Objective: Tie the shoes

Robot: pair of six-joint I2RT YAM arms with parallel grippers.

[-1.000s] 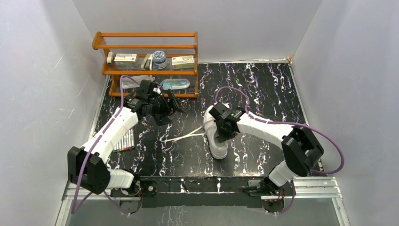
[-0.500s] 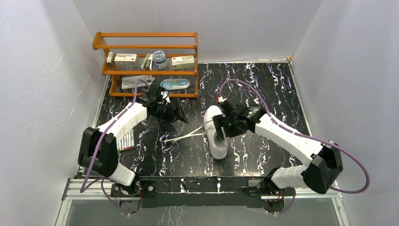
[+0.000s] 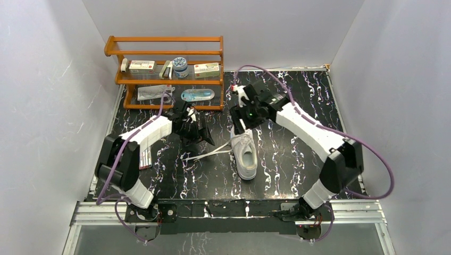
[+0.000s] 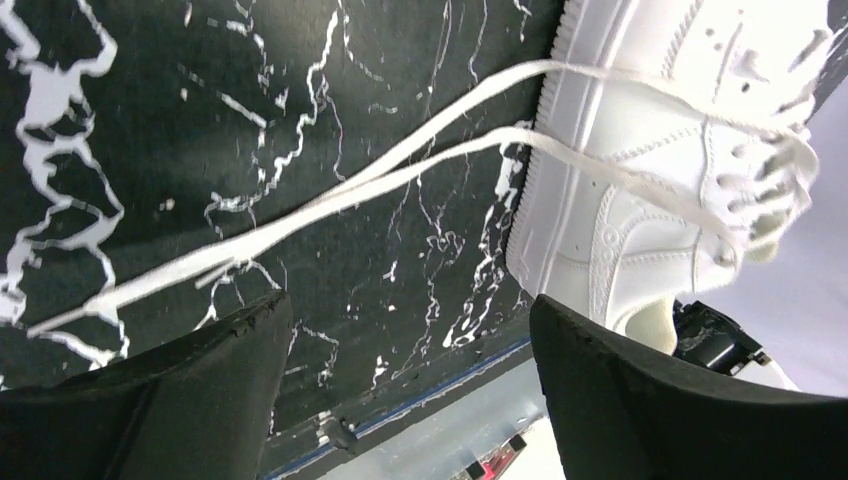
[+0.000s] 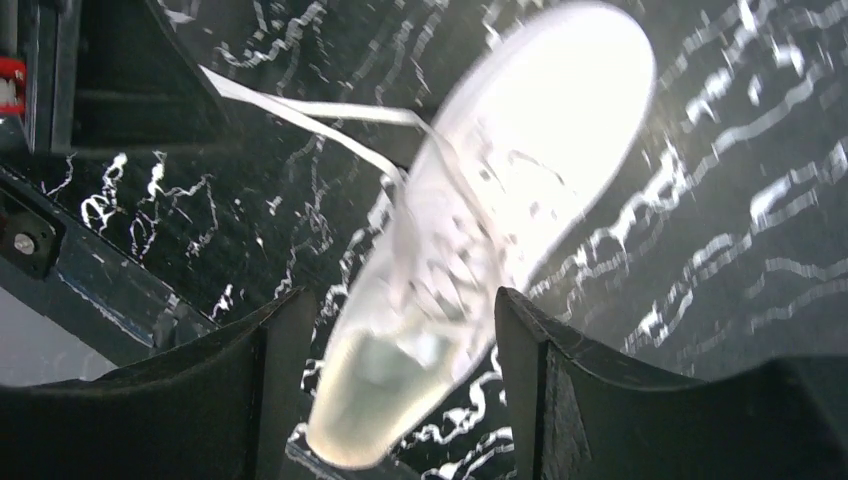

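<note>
At the left gripper [image 4: 405, 305]: spread wide, clamping nothing, tilted down over the black marbled worktop [image 3: 298, 106] left of its middle. Just past its fingers [image 4: 180, 400], flat on the worktop: two loose white laces [image 4: 350, 190], side by side, running from the shoe [image 4: 650, 180] out toward the left edge. No contact with the laces visible from the wrist view.

At the right gripper [image 5: 397, 295]: released too, fingers [image 5: 250, 400] well apart with nothing pinched, raised over the toe end of the shoe and looking down along it. Blurred in that wrist view; from above, apart from the shoe.

Beyond both: the shoe itself, all white, sole down, near the middle of the worktop and a little toward the near edge, heel toward the near edge, toe toward the far edge. Untied, laces trailing off its left side.

Farther out, in the far left corner: a wooden rack [image 3: 165, 53] with small boxes [image 3: 141, 66] and a round tin [image 3: 180, 65] on its shelves. By the left edge, partly behind the left arm [image 3: 143, 135]: a strip of coloured sticks [image 3: 144, 158], too small to name.
</note>
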